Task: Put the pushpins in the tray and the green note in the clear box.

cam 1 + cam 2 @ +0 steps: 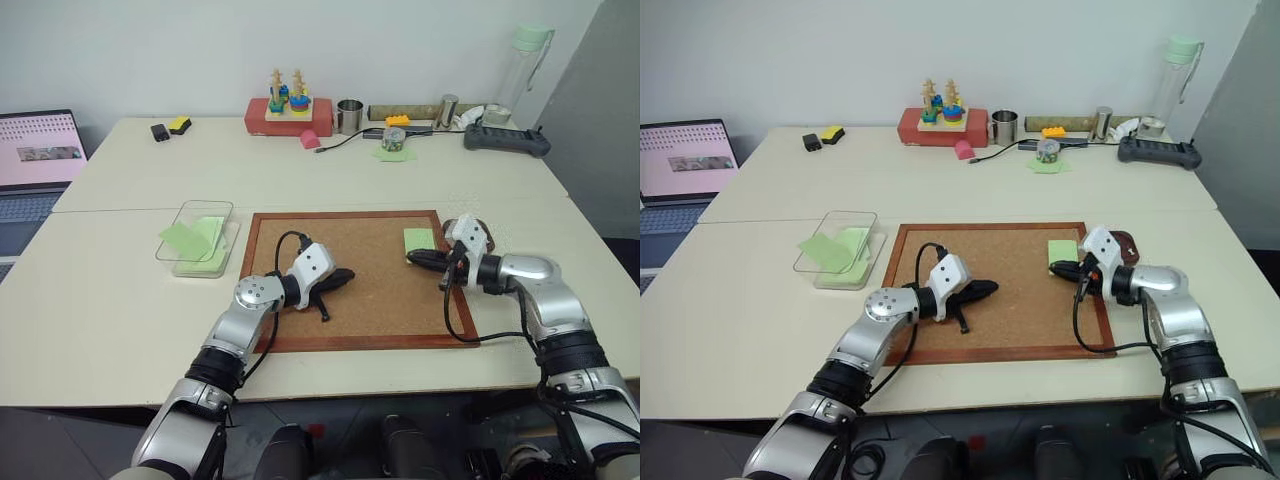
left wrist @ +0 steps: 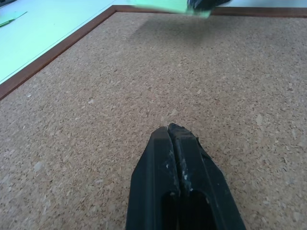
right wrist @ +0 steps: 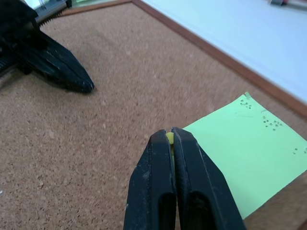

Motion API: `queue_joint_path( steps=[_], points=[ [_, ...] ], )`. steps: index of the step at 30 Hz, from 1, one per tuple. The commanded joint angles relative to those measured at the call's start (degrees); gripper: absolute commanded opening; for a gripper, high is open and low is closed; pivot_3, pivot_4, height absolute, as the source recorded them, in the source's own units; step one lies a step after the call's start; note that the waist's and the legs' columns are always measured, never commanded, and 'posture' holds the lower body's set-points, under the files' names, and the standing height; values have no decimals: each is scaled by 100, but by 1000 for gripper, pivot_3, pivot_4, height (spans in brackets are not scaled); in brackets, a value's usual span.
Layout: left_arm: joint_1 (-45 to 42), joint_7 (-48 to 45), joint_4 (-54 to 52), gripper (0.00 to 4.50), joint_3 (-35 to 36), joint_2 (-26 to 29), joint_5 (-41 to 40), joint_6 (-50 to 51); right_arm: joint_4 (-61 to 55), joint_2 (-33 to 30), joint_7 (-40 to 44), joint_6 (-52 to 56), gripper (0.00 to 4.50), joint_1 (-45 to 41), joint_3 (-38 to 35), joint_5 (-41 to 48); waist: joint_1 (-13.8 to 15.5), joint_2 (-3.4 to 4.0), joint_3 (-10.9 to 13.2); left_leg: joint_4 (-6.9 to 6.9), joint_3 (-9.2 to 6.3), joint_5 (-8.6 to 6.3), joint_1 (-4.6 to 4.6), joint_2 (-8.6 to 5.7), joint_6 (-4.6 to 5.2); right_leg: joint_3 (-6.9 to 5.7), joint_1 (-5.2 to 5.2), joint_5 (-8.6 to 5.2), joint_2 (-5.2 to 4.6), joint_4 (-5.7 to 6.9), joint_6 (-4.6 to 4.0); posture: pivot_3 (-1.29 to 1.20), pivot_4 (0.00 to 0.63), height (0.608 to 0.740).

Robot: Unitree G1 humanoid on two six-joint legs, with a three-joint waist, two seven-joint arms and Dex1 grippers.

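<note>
The right gripper (image 3: 171, 136) hangs over the right part of the corkboard (image 1: 370, 330), its jaws clamped together on the edge of the green note. Just beyond and beside those jaws the green note (image 3: 252, 155) is held up off the cork, marked with tiny pinholes. The tray (image 1: 1126, 243) sits just behind the right gripper, at the corkboard's right edge. The left gripper (image 1: 345, 274) rests low over the middle of the cork, jaws pressed together on nothing. The clear box (image 1: 190, 213), with green notes in it, stands on the tabletop (image 1: 120, 300) well apart from both sets of jaws, off the corkboard's left edge.
</note>
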Motion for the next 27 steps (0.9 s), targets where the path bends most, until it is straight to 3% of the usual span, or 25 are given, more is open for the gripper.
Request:
queue_joint_path(
  steps=[1, 3, 10, 16, 24, 27],
  points=[
    [93, -27, -478, 0, 363, 36, -454, 690, -514, -158, 78, -344, 34, -71, -24, -33, -2, -2, 2, 0, -1, 0, 0, 0, 0, -1, 0, 0, 0, 0, 0, 0, 150, 740],
    [124, -40, -891, 0, 601, 48, -824, 1099, -613, -185, 56, -527, 34, -63, 4, -120, -18, -11, 9, 0, -1, 0, -6, 0, 0, 0, -6, 0, 0, 0, 0, 0, 150, 740],
    [429, -296, -2475, 1280, 1250, 317, -2400, 3124, -890, -136, -150, -1107, 0, -105, 54, -332, -11, -26, 21, -1, -22, 0, -81, 3, -1, -15, -67, 0, 0, 0, -1, 0, 150, 740],
    [119, -16, -2504, 2462, 1726, -71, -3382, 4033, -1136, -178, -53, -1763, 0, -164, 266, -530, 7, -34, 26, 6, -25, 0, -80, 0, -2, -19, -61, 0, -1, -3, -1, 0, 150, 740],
    [-422, 123, -1955, 3917, 1765, -475, -3555, 4021, -1527, -300, 99, -2295, 0, -191, 540, -684, 18, -36, 26, 5, -26, 1, -76, -1, -4, -21, -56, 0, -1, -4, -1, 0, 150, 740],
    [-545, -11, -1891, 3917, 1701, -551, -3635, 4095, -1613, -338, 134, -2458, 0, -182, 636, -764, 17, -36, 27, 5, -25, 1, -76, -2, -4, -19, -56, 0, -1, -6, -2, 0, 150, 740]
  ],
)
